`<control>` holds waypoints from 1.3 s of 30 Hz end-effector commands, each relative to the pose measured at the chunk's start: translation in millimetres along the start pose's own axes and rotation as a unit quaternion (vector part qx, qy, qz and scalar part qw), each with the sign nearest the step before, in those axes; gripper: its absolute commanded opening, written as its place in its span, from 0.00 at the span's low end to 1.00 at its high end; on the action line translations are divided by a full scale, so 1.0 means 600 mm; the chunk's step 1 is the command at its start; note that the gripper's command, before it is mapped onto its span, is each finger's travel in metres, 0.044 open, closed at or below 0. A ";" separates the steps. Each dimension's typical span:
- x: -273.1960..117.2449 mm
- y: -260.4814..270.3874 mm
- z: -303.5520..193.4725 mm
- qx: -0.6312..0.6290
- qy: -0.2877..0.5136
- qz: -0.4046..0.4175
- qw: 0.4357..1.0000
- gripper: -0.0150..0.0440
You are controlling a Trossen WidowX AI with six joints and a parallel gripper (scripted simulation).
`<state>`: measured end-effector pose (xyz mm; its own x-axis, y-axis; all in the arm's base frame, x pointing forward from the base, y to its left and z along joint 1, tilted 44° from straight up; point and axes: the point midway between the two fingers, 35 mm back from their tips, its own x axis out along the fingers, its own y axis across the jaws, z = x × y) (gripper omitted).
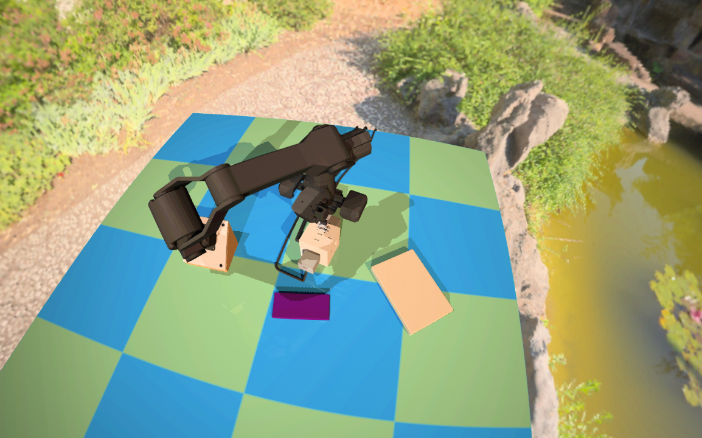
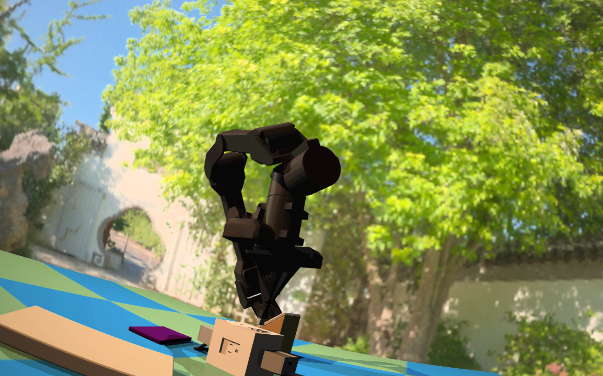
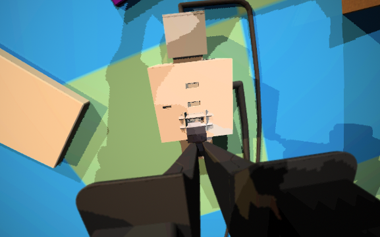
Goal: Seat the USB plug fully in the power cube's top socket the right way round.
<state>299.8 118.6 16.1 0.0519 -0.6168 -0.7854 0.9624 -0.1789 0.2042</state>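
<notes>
The power cube [image 1: 314,246] [image 2: 230,349] [image 3: 190,77] is a tan block on the checkered table. Slots show in its top, with the metal-framed socket [image 3: 209,120] near one edge. My gripper [image 3: 199,148] is shut on the USB plug [image 3: 196,133], a small dark body with a light metal end. The plug is at the socket, in line with it or nearly so. How deep it sits and which way round it is cannot be told. In the exterior view the fingertips [image 2: 266,314] come down behind the cube's top.
A grey-beige block plug [image 1: 308,261] [image 3: 186,34] sticks out of one cube side, another block [image 2: 278,362] out of the opposite side. Dark cables [image 3: 255,66] run beside the cube. A tan slab [image 1: 412,291], a purple box [image 1: 300,306] and a tan wedge [image 1: 228,247] stand around it.
</notes>
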 end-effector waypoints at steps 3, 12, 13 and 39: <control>0.003 -0.003 0.000 -0.003 0.003 -0.003 1.000 0.25; 0.005 -0.003 0.000 -0.003 0.004 -0.003 1.000 0.25; 0.005 -0.003 0.000 -0.003 0.004 -0.003 1.000 0.25; 0.010 -0.003 0.000 -0.003 0.004 -0.003 1.000 0.25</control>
<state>299.4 115.4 12.0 0.0515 -0.6111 -0.7899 0.9625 -0.1804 0.2024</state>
